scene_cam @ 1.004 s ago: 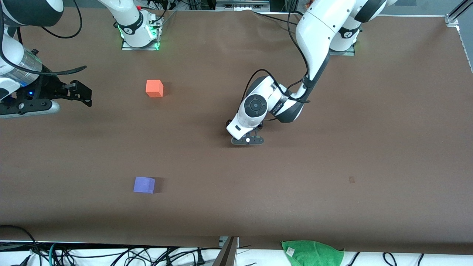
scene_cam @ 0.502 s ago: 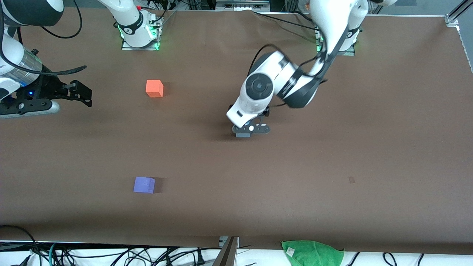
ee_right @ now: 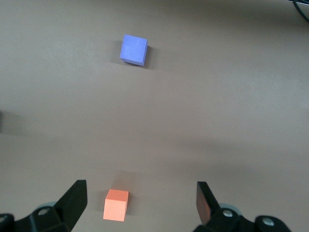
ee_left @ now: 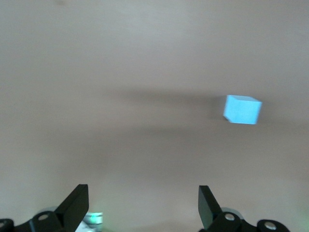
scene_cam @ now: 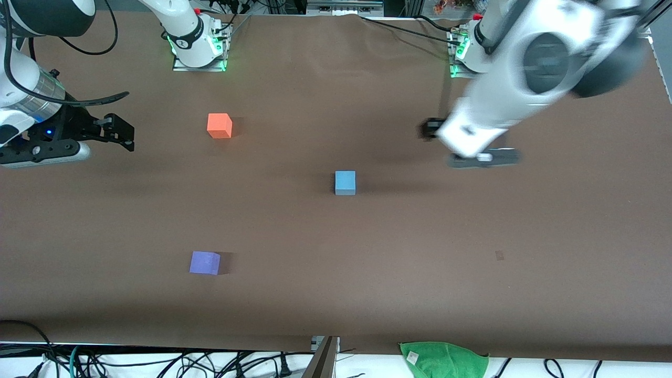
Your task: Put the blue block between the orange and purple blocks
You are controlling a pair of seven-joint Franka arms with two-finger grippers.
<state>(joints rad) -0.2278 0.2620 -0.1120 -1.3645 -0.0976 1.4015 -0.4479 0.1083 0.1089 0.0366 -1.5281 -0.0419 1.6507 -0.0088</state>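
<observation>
The blue block (scene_cam: 345, 182) stands alone on the brown table, also in the left wrist view (ee_left: 242, 109). It is nearer to the camera than the orange block (scene_cam: 219, 126) and farther than the purple block (scene_cam: 205, 262), offset toward the left arm's end. My left gripper (scene_cam: 480, 158) is open and empty, up over bare table toward the left arm's end (ee_left: 142, 188). My right gripper (scene_cam: 122, 134) is open and empty, waiting at the right arm's end; its view (ee_right: 140, 183) shows the orange block (ee_right: 116, 204) and the purple block (ee_right: 133, 49).
A green cloth (scene_cam: 443, 358) lies at the table's near edge. Cables and a metal post (scene_cam: 324, 358) sit along that edge. A small dark mark (scene_cam: 499, 255) is on the table toward the left arm's end.
My left gripper has let go of the blue block, risen and swung away toward the left arm's end. The block stays where it was set. The right arm has hardly moved.
</observation>
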